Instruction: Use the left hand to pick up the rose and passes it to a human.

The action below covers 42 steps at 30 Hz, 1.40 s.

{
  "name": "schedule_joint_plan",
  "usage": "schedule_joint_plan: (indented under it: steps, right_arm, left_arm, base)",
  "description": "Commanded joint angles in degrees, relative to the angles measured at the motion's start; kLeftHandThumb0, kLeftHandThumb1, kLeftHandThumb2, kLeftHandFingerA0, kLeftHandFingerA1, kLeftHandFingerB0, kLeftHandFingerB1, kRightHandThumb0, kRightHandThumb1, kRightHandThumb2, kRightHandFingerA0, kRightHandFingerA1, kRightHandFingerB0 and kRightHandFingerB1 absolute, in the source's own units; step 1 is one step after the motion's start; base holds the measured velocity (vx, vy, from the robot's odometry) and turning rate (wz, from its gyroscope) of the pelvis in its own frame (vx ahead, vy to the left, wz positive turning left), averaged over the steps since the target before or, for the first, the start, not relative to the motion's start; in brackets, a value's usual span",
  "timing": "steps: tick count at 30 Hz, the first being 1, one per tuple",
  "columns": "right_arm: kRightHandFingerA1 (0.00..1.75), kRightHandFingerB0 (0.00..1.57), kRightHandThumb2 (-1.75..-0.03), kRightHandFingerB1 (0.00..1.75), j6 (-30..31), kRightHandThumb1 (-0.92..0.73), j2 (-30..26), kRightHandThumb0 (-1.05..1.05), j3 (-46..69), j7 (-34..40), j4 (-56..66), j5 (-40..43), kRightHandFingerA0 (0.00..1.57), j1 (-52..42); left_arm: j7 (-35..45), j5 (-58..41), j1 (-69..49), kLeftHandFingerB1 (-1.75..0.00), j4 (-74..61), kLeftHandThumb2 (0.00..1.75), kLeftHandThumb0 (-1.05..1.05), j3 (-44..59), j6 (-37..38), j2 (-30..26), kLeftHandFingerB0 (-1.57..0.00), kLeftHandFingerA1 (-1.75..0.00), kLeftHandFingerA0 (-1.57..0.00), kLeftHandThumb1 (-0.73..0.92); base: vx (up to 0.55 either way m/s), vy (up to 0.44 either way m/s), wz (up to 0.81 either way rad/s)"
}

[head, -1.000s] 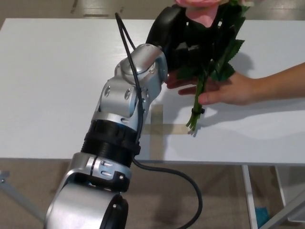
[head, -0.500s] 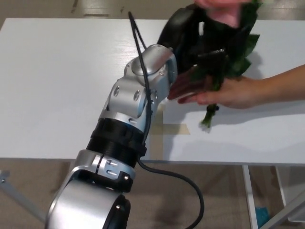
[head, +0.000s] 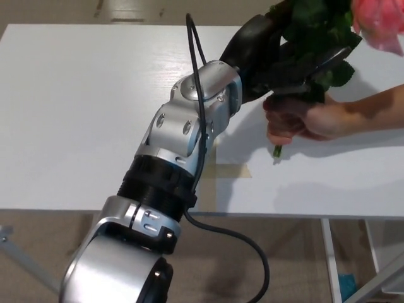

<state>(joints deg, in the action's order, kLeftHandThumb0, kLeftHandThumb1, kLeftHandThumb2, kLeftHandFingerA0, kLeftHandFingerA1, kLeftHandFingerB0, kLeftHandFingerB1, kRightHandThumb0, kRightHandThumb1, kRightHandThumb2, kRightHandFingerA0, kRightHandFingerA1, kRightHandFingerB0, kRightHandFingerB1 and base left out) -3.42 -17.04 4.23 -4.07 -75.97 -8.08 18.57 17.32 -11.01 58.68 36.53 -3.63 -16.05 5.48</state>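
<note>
My left hand (head: 278, 60) is raised over the white table (head: 76, 113) at the upper right, its black fingers shut on the rose's leafy stem. The rose (head: 315, 28) has dark green leaves and a pink bloom (head: 379, 25) at the top right corner. A person's hand (head: 303, 120) comes in from the right and is curled around the lower stem just below my fingers; the stem's end pokes out beneath it. My right hand does not show.
A strip of tan tape (head: 221, 169) lies on the table near its front edge. A black cable (head: 208, 221) loops from my left forearm down past the table edge. A table leg (head: 331, 259) stands at the lower right.
My left hand has carried the rose further right and tipped the bloom to the right. The person's hand, flat and open under the stem before, has now closed around it.
</note>
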Motion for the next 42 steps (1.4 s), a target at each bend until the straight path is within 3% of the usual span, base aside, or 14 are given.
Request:
schedule_joint_plan:
  steps: [1, 10, 17, 28, 29, 34, 35, 36, 37, 38, 39, 40, 41, 42]
  right_arm:
    - [0.65, 0.35, -1.02, 0.51, 0.84, -0.65, -0.13, -0.60, 0.11, -0.36, -0.14, 0.29, 0.55, -0.10]
    - [0.66, 0.35, -1.02, 0.51, 0.85, -0.66, -0.04, -0.61, 0.38, -0.48, -0.19, 0.46, 0.56, 0.03]
    - [0.66, 0.35, -1.02, 0.51, 0.82, -0.66, -0.45, -0.61, 0.33, -0.84, -0.25, 0.33, 0.56, -0.30]
    - [0.66, 0.36, -1.02, 0.52, 1.44, -0.65, -0.65, -0.60, 0.05, -0.90, -0.34, 0.05, 0.56, -1.12]
    - [0.55, 0.43, -0.65, 0.35, 1.53, -0.82, -0.67, -0.60, 0.12, -0.98, -0.32, 0.14, 0.60, -1.07]
    - [0.55, 0.43, -0.65, 0.35, 1.88, -0.82, -1.28, -0.60, 0.19, -1.17, -0.36, 0.13, 0.58, -0.95]
    - [0.55, 0.43, -0.65, 0.35, 1.94, -0.82, -1.38, -0.60, 0.11, -1.20, -0.36, 0.04, 0.58, -1.01]
    - [0.55, 0.43, -0.65, 0.35, 1.98, -0.82, -1.35, -0.60, 0.02, -1.15, -0.35, -0.05, 0.58, -1.03]
    - [0.55, 0.43, -0.65, 0.35, 1.98, -0.82, -1.23, -0.60, -0.15, -1.05, -0.35, -0.20, 0.58, -1.10]
    - [0.55, 0.43, -0.65, 0.35, 1.93, -0.82, -1.16, -0.60, -0.25, -1.01, -0.36, -0.30, 0.58, -1.23]
    - [0.55, 0.43, -0.65, 0.35, 1.84, -0.82, -1.21, -0.60, -0.30, -0.96, -0.36, -0.37, 0.58, -1.25]
    - [0.55, 0.43, -0.65, 0.35, 1.80, -0.82, -1.23, -0.60, -0.31, -0.93, -0.36, -0.41, 0.58, -1.26]
    - [0.55, 0.43, -0.65, 0.35, 1.63, -0.82, -1.19, -0.60, -0.42, -0.88, -0.41, -0.54, 0.58, -1.57]
    - [0.55, 0.43, -0.65, 0.35, 1.60, -0.82, -1.20, -0.60, -0.43, -0.93, -0.46, -0.56, 0.59, -1.75]
  left_arm:
    - [2.72, 1.45, 0.66, -0.05, 1.09, 0.57, -0.86, -0.60, 2.39, -0.89, 0.00, 0.00, 0.00, 0.53]
    - [5.35, 2.23, 0.54, -0.05, 1.08, 0.57, -0.87, -0.48, 3.16, -4.04, 0.00, 0.00, 0.00, 0.53]
    - [14.31, 2.27, 1.29, -0.05, -0.26, 0.57, -0.86, 0.57, 2.58, -17.01, 0.00, 0.00, 0.00, 0.52]
    - [21.81, 0.14, -1.75, 0.00, -4.12, 0.57, -0.83, 3.02, -0.02, -30.95, 0.00, 0.00, 0.00, 0.53]
    - [22.40, -0.25, -2.35, 0.00, -4.68, 0.57, -0.82, 3.54, -0.03, -31.64, 0.00, 0.00, 0.00, 0.52]
    - [24.33, -3.26, -10.79, 0.00, -17.01, 0.57, -0.77, 8.27, -1.56, -36.23, 0.00, 0.00, 0.00, 0.51]
    - [24.29, -3.41, -13.44, -0.05, -21.18, 0.82, -0.77, 8.99, -1.63, -37.12, 0.00, 0.00, 0.00, 0.44]
    - [24.42, -3.43, -16.11, -0.07, -24.95, 0.79, -0.73, 9.65, -1.34, -38.08, 0.00, -0.01, 0.00, 0.44]
    - [24.70, -3.27, -20.43, -0.17, -30.30, 0.77, -0.62, 10.66, -0.54, -39.58, -0.01, -0.17, -0.03, 0.39]
    - [24.79, -3.08, -22.95, -0.17, -33.09, 0.77, -0.62, 11.17, 0.01, -40.41, -0.01, -0.17, -0.03, 0.39]
    - [25.32, -3.22, -26.55, -0.29, -35.78, 0.69, -0.61, 12.13, 2.03, -40.87, -0.05, -0.36, -0.11, 0.40]
    - [25.50, -3.28, -28.21, -0.29, -37.16, 0.69, -0.61, 12.59, 2.77, -41.05, -0.05, -0.36, -0.11, 0.40]
    - [26.57, -4.43, -32.16, -0.50, -40.48, 0.83, -0.28, 13.95, 3.13, -41.43, -0.07, -0.49, -0.07, 0.22]
    - [28.14, -6.49, -36.18, -0.31, -43.80, 0.53, -0.47, 15.65, 2.84, -41.61, -0.30, -0.33, -0.36, 0.43]
  base:
    - [0.00, 0.000, 0.00]
    - [0.00, 0.000, 0.00]
    - [0.00, 0.000, 0.00]
    - [0.00, 0.000, 0.00]
    - [0.00, 0.000, 0.00]
    - [0.00, 0.000, 0.00]
    - [0.00, 0.000, 0.00]
    - [0.00, 0.000, 0.00]
    - [0.00, 0.000, 0.00]
    - [0.00, 0.000, 0.00]
    - [0.00, 0.000, 0.00]
    - [0.00, 0.000, 0.00]
    - [0.00, 0.000, 0.00]
    - [0.00, 0.000, 0.00]
